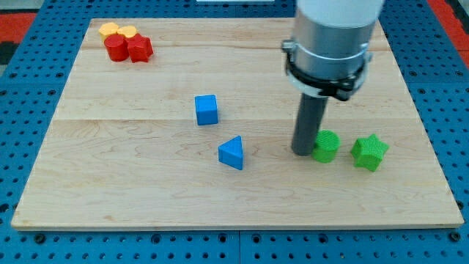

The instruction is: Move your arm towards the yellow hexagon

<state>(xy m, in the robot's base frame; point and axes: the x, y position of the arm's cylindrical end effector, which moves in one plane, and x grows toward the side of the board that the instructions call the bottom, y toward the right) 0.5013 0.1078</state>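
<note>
Yellow hexagon [110, 30] flat-topped, touching red blocks [128, 48]

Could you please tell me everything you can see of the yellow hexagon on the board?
The yellow hexagon is a small, matte yellow block lying flat at the wooden board's top-left corner in the view. Its six-sided outline is only roughly discernible. It sits against a second yellow block on its right and a red cylinder just below, with a red star close by. My tip is far off, beside the green cylinder.
</note>
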